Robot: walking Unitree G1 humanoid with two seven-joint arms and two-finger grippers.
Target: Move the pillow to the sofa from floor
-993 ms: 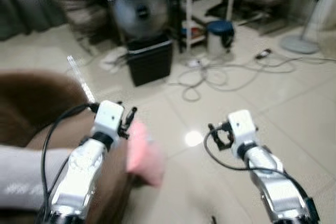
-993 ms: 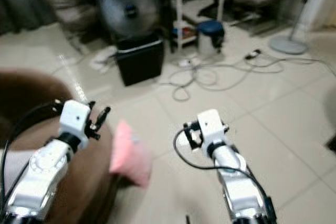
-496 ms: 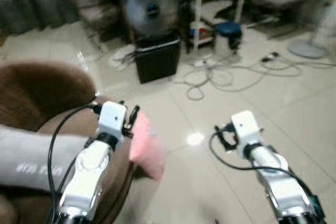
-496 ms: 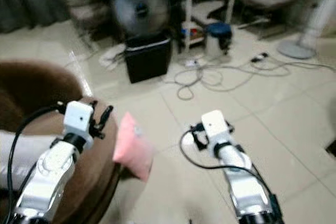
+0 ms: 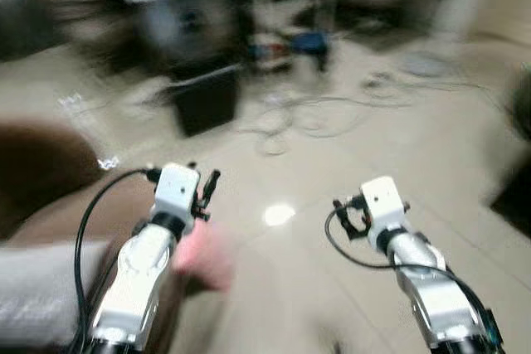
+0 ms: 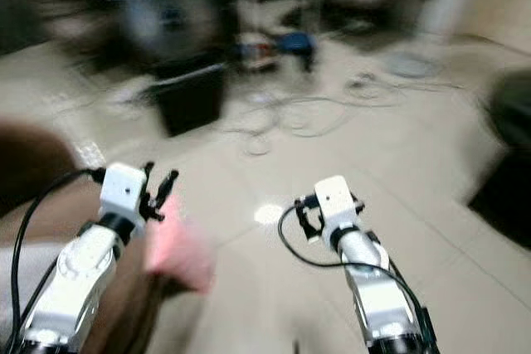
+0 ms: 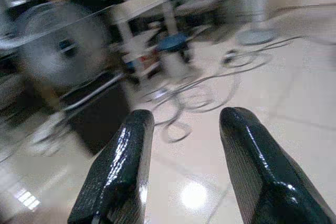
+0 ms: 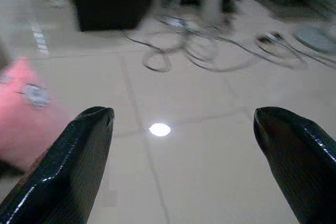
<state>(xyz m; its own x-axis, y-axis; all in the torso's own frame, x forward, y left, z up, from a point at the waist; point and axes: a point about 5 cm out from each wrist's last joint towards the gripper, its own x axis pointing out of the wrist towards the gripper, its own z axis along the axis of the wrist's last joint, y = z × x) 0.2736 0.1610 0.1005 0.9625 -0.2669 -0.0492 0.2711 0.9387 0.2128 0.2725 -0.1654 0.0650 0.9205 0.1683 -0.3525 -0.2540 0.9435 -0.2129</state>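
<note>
Pink pillow (image 5: 202, 256) just beside left gripper (image 5: 202, 196), against brown sofa (image 5: 50, 205); prob. soft, light, floppy, so pinch top edge. Left gripper fingers (image 7: 118, 171) parted, empty; right gripper (image 8: 184, 145) spread wide, empty.

Heavy motion blur — glare spot on floor (image 5: 279, 215)

Silver arms, white wrist blocks, black cables, glossy black fingers (image 7: 118, 177).
</note>
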